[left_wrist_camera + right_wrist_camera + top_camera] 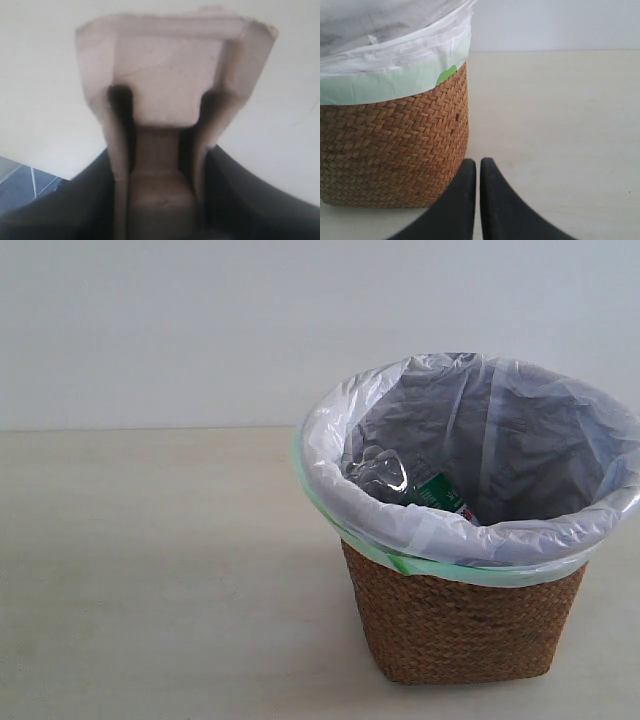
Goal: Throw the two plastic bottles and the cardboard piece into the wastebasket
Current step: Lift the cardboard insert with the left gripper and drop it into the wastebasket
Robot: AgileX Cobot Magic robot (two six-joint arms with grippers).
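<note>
green-labelled bottle [432, 490] lies in the wastebasket [460, 630] at right; the other i can't see. my left gripper [160, 165] clamps the cardboard piece [170, 75], unthrown; my right gripper [478, 167] is pinched together, empty.

A: Where is the wastebasket [460, 625]?
B: On the table [150, 570], right of centre in the exterior view, with the wall [150, 330] behind. The bag [400, 530] sits inside, folded over the rim.
A: Contents?
B: A bottle [425, 490] lies down in the bag, toward the near side.
A: Cardboard piece [170, 85]?
B: Between the left gripper's [162, 192] fingers. The right gripper [478, 170] is just beside the wastebasket, over the table
</note>
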